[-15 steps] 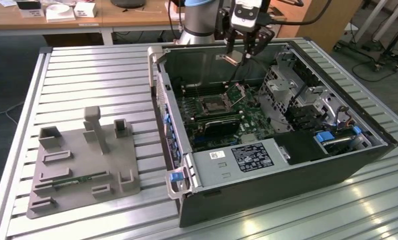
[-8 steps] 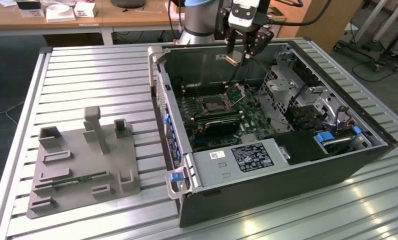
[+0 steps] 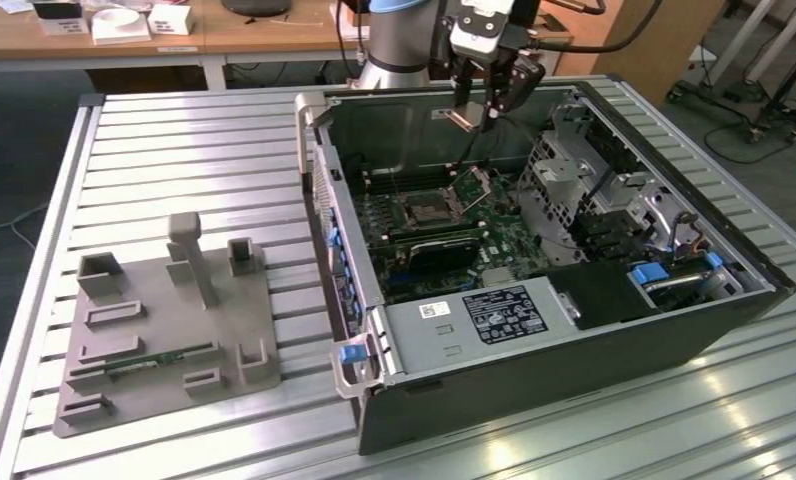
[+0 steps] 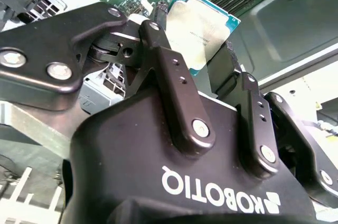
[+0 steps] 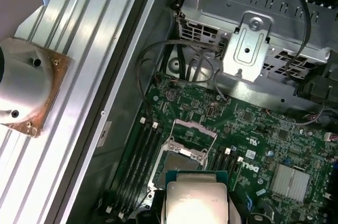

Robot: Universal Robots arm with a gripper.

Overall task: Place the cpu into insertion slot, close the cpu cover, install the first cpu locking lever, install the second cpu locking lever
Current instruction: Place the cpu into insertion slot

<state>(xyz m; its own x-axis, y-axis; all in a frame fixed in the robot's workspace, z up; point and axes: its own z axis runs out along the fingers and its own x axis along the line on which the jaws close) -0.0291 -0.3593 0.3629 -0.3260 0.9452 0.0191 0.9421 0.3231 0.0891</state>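
Bench point(image 3: 171, 150) carries the open case point(image 3: 532, 390), its walls boxing in the green board point(image 3: 505, 240). Gripper point(image 3: 478, 120) hangs over the case with free air all round, jaws clenched on the cpu point(image 4: 198, 28) by its edges. Slot point(image 3: 422, 212) lies bare below, cover point(image 3: 476, 182) tipped up beside it.

cpu point(image 4: 203, 23) silvery, clamped in pincer point(image 4: 194, 40); insertion slot point(image 3: 422, 212) bare; cpu cover point(image 3: 476, 183) raised
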